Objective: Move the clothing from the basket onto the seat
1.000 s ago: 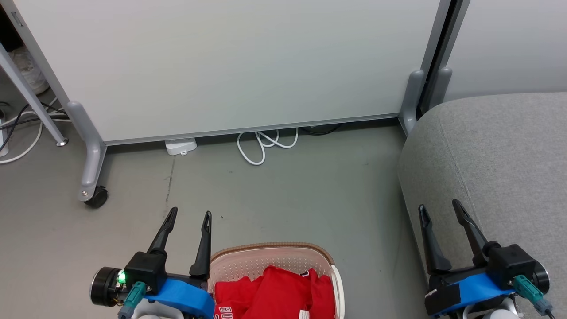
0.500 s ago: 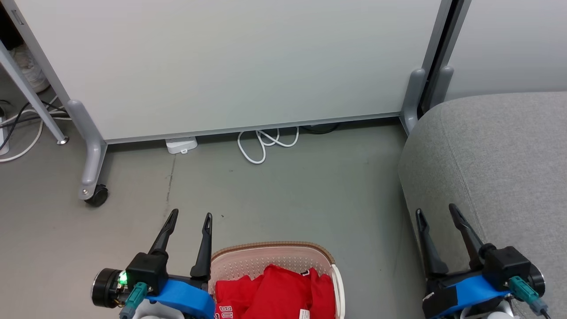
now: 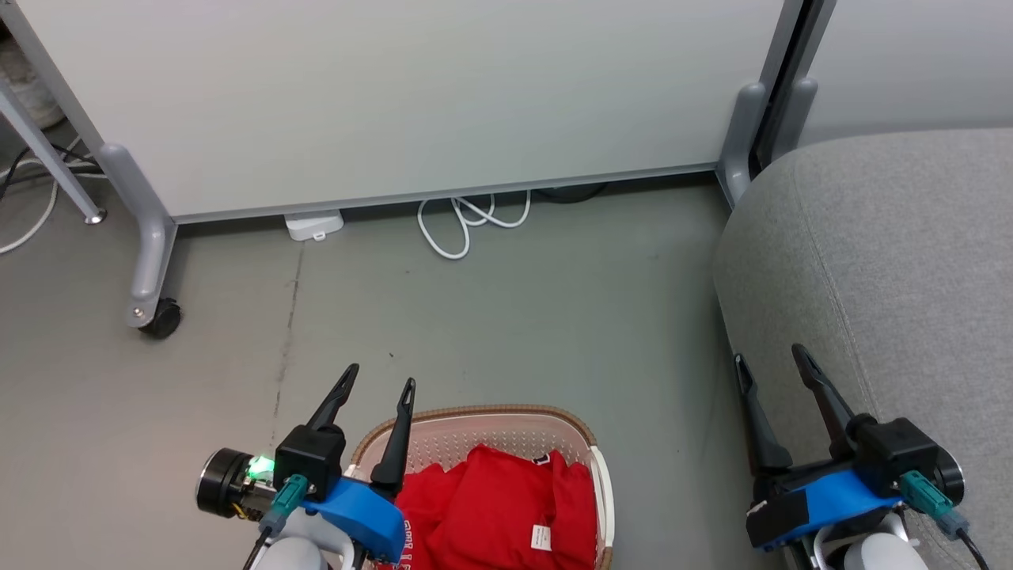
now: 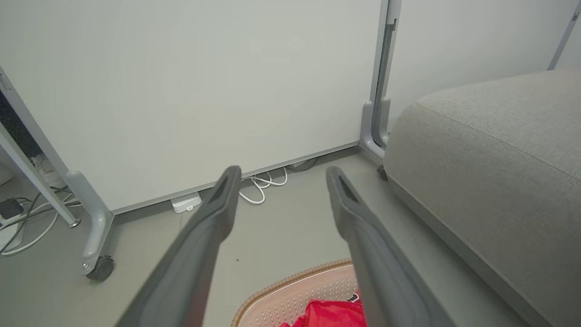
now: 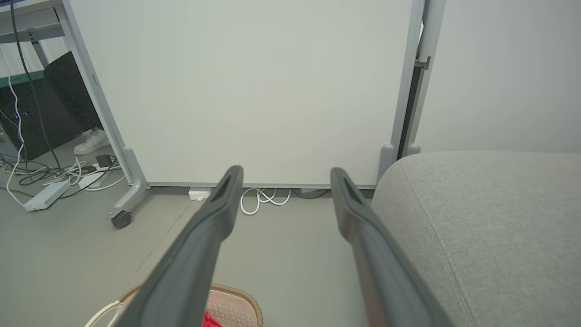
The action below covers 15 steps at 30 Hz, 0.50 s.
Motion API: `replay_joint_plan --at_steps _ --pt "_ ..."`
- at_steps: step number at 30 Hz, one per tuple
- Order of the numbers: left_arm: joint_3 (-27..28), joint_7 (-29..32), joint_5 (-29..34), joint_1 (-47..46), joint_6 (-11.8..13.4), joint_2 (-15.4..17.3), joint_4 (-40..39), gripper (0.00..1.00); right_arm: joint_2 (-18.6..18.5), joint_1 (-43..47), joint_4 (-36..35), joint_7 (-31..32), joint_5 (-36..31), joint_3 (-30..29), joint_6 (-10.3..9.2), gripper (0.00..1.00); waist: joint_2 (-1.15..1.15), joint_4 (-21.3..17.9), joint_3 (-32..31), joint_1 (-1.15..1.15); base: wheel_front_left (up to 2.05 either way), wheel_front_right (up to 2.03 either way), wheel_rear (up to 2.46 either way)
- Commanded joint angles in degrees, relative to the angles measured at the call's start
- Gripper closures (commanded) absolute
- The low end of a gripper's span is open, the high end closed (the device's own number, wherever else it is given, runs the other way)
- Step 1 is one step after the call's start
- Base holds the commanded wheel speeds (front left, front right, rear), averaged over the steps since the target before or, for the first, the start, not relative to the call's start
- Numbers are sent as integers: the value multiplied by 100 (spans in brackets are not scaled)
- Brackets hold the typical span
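Left gripper (image 3: 381,375) and right gripper (image 3: 768,353) both hang spread and empty, so I'd dip the left one into the cream perforated plastic basket (image 3: 506,412) and pinch the bright red fabric clothing (image 3: 498,507) inside at its bunched middle, then swing to the light grey upholstered seat (image 3: 886,261).

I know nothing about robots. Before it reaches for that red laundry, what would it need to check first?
1. Left gripper open, holding nothing: ok.
2. Right gripper open, holding nothing: ok.
3. Clothing lying uncovered in the basket: ok.
4. Seat in sight on the robot's right: ok.
5. Left gripper aimed down at the clothing: not ok, it points out over the floor beyond the basket.
6. Number of garments: cannot tell.
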Motion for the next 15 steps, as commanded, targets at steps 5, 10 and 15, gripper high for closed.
replay_joint_plan --at_steps 5,10,15 --pt "-368 -24 -106 -568 -37 156 545 0 -58 -343 -67 -18 -73 66 13 0 0 -173 575 0 0 0 0" --pt "-780 -22 -262 -1093 -23 253 1137 0 -117 -654 -176 -18 -67 150 13 0 0 -365 1080 0 0 0 0" --pt "-1078 -22 -553 -1503 -22 315 1706 0 -187 -935 -300 -18 -22 218 12 0 0 -546 1583 0 0 0 0"
